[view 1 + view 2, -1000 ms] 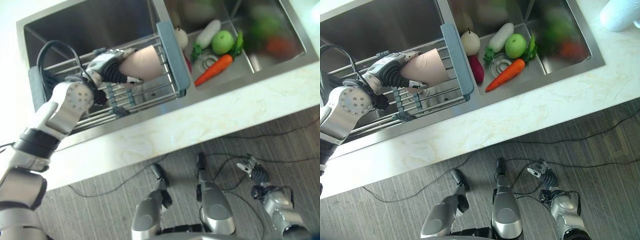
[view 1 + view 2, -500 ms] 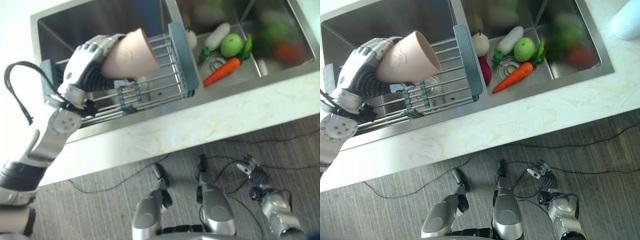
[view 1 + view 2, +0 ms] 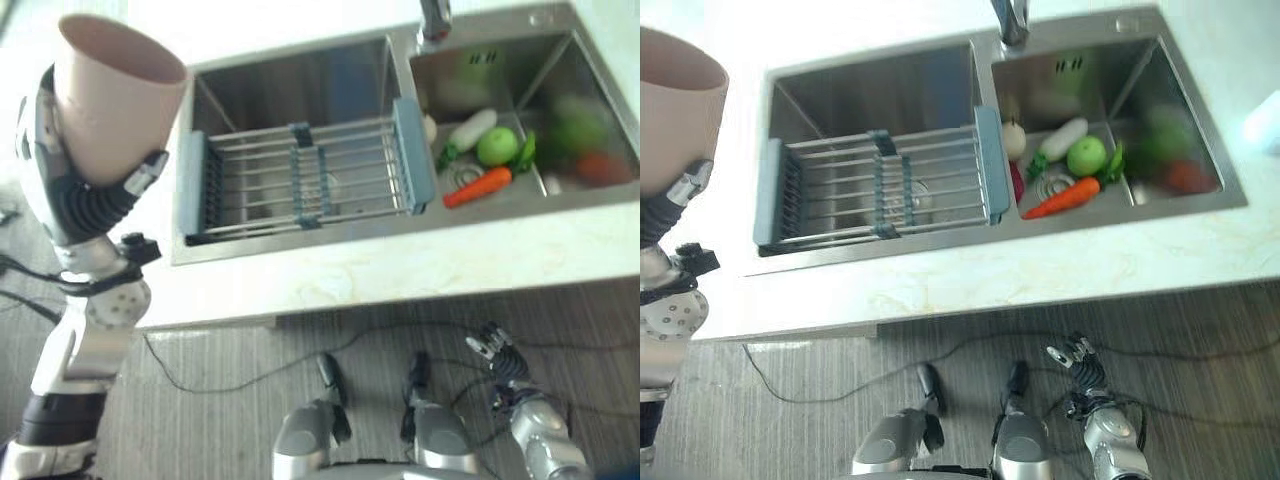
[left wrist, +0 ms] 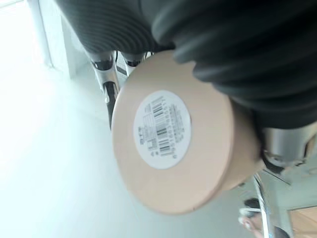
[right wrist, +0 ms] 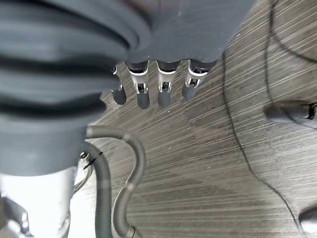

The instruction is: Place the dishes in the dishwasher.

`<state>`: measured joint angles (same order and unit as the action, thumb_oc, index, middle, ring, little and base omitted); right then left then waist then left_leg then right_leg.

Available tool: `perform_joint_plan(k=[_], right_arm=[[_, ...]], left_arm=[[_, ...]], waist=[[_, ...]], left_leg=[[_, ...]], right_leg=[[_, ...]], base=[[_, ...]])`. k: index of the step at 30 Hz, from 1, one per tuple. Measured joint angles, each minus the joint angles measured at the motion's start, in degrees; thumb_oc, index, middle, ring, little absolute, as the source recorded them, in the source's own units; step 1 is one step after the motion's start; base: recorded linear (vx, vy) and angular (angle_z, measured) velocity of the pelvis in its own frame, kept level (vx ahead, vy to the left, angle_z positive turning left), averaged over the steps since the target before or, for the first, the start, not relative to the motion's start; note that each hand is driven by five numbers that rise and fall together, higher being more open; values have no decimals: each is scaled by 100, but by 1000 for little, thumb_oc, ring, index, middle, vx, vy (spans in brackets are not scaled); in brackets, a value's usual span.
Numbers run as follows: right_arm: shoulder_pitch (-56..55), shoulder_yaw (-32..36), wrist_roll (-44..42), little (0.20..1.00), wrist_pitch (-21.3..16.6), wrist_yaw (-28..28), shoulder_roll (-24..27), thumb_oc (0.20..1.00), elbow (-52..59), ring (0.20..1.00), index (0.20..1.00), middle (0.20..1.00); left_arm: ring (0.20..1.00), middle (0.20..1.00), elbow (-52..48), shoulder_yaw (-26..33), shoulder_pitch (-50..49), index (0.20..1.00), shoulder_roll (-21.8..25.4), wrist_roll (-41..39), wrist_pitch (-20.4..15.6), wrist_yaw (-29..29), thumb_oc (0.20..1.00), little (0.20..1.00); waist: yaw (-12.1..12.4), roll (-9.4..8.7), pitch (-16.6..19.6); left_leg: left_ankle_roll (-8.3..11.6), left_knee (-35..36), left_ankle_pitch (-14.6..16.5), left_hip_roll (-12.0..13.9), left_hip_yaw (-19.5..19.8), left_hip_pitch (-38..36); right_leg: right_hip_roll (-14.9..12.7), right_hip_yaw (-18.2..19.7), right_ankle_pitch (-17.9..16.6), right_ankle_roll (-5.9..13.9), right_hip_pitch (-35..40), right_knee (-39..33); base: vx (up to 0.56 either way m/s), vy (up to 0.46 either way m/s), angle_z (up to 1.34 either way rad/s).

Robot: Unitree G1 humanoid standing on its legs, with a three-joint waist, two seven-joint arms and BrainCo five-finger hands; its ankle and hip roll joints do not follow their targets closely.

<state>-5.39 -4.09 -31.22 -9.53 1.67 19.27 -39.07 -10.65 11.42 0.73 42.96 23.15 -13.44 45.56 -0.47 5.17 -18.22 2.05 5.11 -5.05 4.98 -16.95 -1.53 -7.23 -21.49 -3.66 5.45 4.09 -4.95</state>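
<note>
A pink cup [image 3: 112, 95] is held upright, mouth up, high at the far left, off to the side of the sink. My left hand [image 3: 62, 195] is shut on it from below and behind. In the left wrist view the cup's round base [image 4: 171, 130] with a white barcode label faces the camera, the hand's dark ribbed cover wrapped over it. My right hand [image 3: 497, 350] hangs low at the lower right over the floor, fingers relaxed and holding nothing; its fingers [image 5: 143, 94] point at the wood-grain floor.
A wire dish rack [image 3: 300, 180] with blue end bars spans the left sink basin [image 3: 880, 95]. The right basin holds a carrot [image 3: 478, 187], a green apple [image 3: 496, 146], a white radish [image 3: 470, 130] and other vegetables. A pale marble counter [image 3: 400, 265] fronts the sink.
My left hand has lifted the pink cup off the rack and swung it up and far to the left. The head camera has shifted, so the sink now sits further right.
</note>
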Motion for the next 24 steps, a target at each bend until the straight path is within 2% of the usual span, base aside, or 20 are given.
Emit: perform_joint_plan(k=[3, 4, 6, 8, 10, 12, 13, 14, 15, 16, 17, 18, 19, 20, 21, 22, 23, 24], right_arm=[[-64, 28, -136, 1000, 188, -87, -111, 1000, -604, 1000, 1000, 1000], [-150, 44, -128, 1000, 294, -80, -147, 1000, -717, 1000, 1000, 1000], [-334, 47, -82, 1000, 424, -48, -188, 1000, -808, 1000, 1000, 1000], [-353, 46, 42, 1000, 515, 45, -146, 1000, -917, 1000, 1000, 1000], [-307, 47, 305, 1000, 582, 187, -66, 1000, -1163, 1000, 1000, 1000], [-281, 4, 429, 1000, 677, 267, -18, 1000, -1227, 1000, 1000, 1000], [-394, -93, 424, 1000, 688, 279, 13, 1000, -1210, 1000, 1000, 1000], [-508, -193, 433, 1000, 748, 290, 40, 1000, -1223, 1000, 1000, 1000], [-493, -205, 428, 1000, 828, 285, -27, 1000, -1214, 1000, 1000, 1000], [-445, -209, 423, 1000, 861, 287, -40, 1000, -1211, 1000, 1000, 1000], [-428, -196, 420, 1000, 853, 287, -29, 1000, -1190, 1000, 1000, 1000], [-412, -144, 410, 1000, 801, 280, 74, 1000, -1181, 1000, 1000, 1000], [-413, -89, 407, 1000, 783, 278, 152, 1000, -1174, 1000, 1000, 1000], [-383, 64, 423, 1000, 734, 277, 131, 1000, -1218, 1000, 1000, 1000], [-197, 356, 533, 1000, 745, 284, -16, 1000, -1336, 1000, 1000, 1000], [-85, 366, 567, 1000, 757, 287, -67, 1000, -1403, 1000, 1000, 1000], [-8, 345, 657, 1000, 783, 289, -209, 1000, -1427, 1000, 1000, 1000], [-14, 292, 658, 1000, 798, 271, -251, 1000, -1431, 1000, 1000, 1000]], left_arm=[[200, 200, -60, 98, -731, 200, -117, 56, 46, 163, 200, 200], [200, 200, -56, 237, -1012, 200, -270, 57, 33, 178, 200, 200], [200, 200, -39, 469, -1409, 200, -446, 48, 40, 232, 200, 200], [200, 200, -39, 563, -1562, 200, -451, 45, 30, 263, 200, 200], [200, 200, -39, 678, -1702, 200, -490, 44, 14, 237, 200, 200], [200, 200, -19, 756, -1751, 200, -583, 40, -44, 150, 200, 200], [200, 200, 47, 715, -1519, 200, -758, 43, -176, 24, 200, 200], [200, 200, 106, 648, -1218, 200, -850, 41, -263, -80, 200, 200], [200, 200, 188, 696, -1216, 200, -844, 38, -341, -87, 200, 200], [200, 200, 246, 695, -1274, 200, -838, 32, -327, -109, 200, 200], [200, 200, 251, 641, -1167, 200, -816, 35, -337, -129, 200, 200], [200, 200, 221, 542, -934, 200, -726, 47, -480, -144, 200, 200], [200, 200, 182, 510, -871, 200, -696, 46, -511, -147, 200, 200], [200, 200, 156, 432, -663, 200, -531, 45, -558, -149, 200, 200], [200, 200, 178, 491, -481, 200, -425, 41, -575, -216, 200, 200], [200, 200, 221, 502, -413, 200, -418, 39, -538, -305, 200, 200], [200, 200, 277, 491, -371, 200, -424, 49, -513, -489, 200, 200], [200, 200, 281, 479, -340, 200, -432, 46, -520, -585, 200, 200]], waist=[[323, 170, 506], [389, 205, 661], [504, 246, 854], [708, 269, 904], [867, 265, 921], [977, 280, 941], [933, 333, 927], [781, 254, 903], [874, 135, 838], [990, -183, 748], [891, -399, 768], [709, -430, 759], [708, -328, 779], [653, -224, 795], [651, -134, 816], [695, -97, 788], [710, -279, 722], [727, -387, 714]], left_leg=[[65, 17, 45, -42, 328, -163], [132, 38, 107, -44, 404, -192], [126, 37, 80, -46, 610, -260], [81, 4, -36, -14, 842, -261], [145, 5, -109, 69, 1020, -241], [265, 40, -219, 100, 1181, -178], [498, 47, -356, 88, 1428, 49], [743, 43, -272, 142, 1262, 303], [572, -88, 5, 348, 137, 329], [431, -670, 99, 283, -734, 340], [333, -1245, 218, 162, -1216, 307], [-14, -2188, 473, 114, -1428, 164], [-154, -2365, 346, 111, -1445, 84], [-376, -2193, 549, 111, -1538, 66], [-347, -1375, 657, -49, -1310, 9], [-363, -898, 647, -143, -1119, -112], [-426, -823, 564, -297, -1030, -42], [-452, -763, 556, -386, -929, -44]], right_leg=[[-17, -309, 163, 64, 382, 21], [-14, -368, 189, 44, 433, 48], [-12, -586, 345, 63, 586, 174], [17, -624, 528, 11, 558, 454], [54, -800, 754, -24, 562, 758], [128, -983, 850, -94, 569, 928], [173, -1390, 881, -106, 595, 954], [169, -1671, 889, -206, 670, 829], [37, -1863, 886, -332, 592, 767], [-326, -1956, 946, -419, 557, 842], [-634, -2125, 905, -359, 675, 879], [-855, -2390, 957, -152, 852, 1191], [-882, -2339, 1052, -131, 812, 1429], [-903, -2292, 1274, -18, 671, 1772], [-797, -2285, 1483, -19, 390, 1936], [-783, -2149, 1562, -75, 183, 2233], [-822, -1826, 1657, -29, 61, 2462], [-825, -1658, 1812, 41, 45, 2556]], base=[[22, -118, 53], [-37, -132, 44], [-65, -157, 53], [-40, -142, 46], [-67, -139, 52], [-222, -118, 70], [-251, -67, 186], [-215, -30, 194], [-176, -18, 138], [-180, 24, 77], [-129, 97, 115], [-81, 272, 118], [27, 293, 116], [91, 290, 85], [63, 202, 84], [48, 222, 79], [56, 222, 66], [82, 154, 100]])
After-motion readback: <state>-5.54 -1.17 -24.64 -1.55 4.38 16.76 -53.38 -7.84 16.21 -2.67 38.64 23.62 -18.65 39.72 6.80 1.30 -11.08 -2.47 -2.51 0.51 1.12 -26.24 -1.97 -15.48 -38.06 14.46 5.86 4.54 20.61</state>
